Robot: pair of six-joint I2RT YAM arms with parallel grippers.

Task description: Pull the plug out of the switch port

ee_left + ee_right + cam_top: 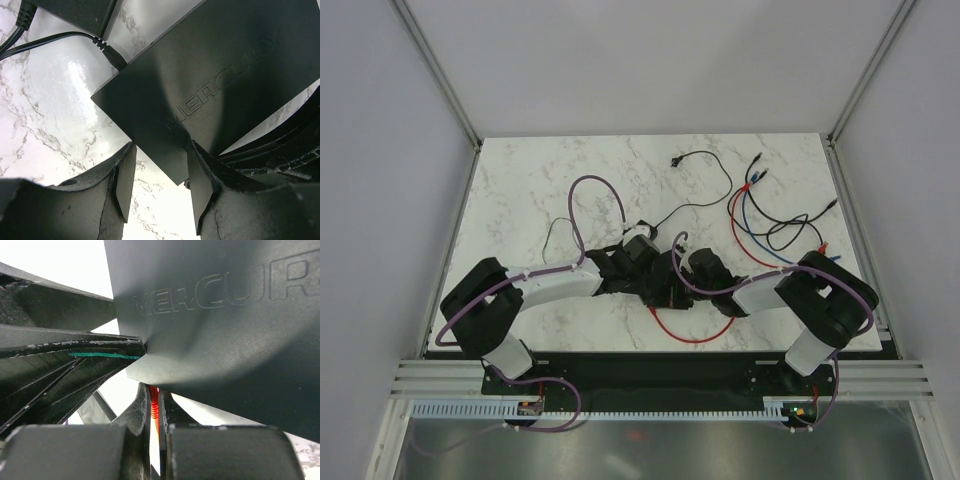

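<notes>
From above, both arms meet at mid-table over the flat matte-black rectangular switch [665, 290], which lies on the white marbled table [520, 190]. A thin red cable [690, 338] loops out from under it towards the near edge.

In the left wrist view, the left gripper [161, 150] grasps a corner of the switch [225, 75] between its fingers. A black barrel connector [116, 59] is seated in the switch's side, and a smaller black box [85, 12] lies just beyond.

In the right wrist view, the right gripper [154, 397] is clenched on the red ribbed plug [154, 412], just under the switch's edge [225, 330]. Whether it sits in the port is hidden.
</notes>
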